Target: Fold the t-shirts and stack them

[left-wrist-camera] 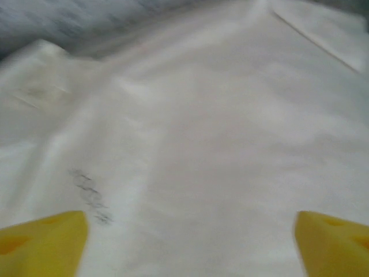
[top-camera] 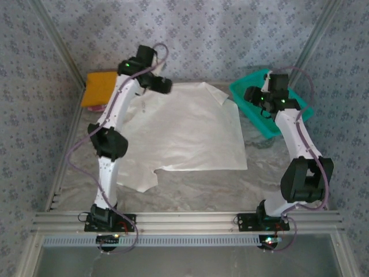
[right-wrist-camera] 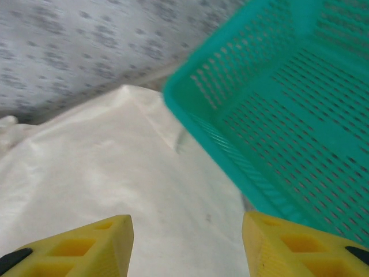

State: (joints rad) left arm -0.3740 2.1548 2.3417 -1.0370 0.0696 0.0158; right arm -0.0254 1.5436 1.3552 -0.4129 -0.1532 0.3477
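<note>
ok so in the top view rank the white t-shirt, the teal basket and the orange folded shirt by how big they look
1. white t-shirt, by far the largest, spread out flat
2. teal basket, clearly smaller, partly covered by the right arm
3. orange folded shirt, the smallest

dark marks [left-wrist-camera: 89, 196] on white t-shirt [left-wrist-camera: 219, 150]: unreadable blur

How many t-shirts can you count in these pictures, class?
2. A large white t-shirt lies spread flat in the middle of the table; a folded orange shirt sits at the far left corner. No more can be seen inside the teal basket.
</note>
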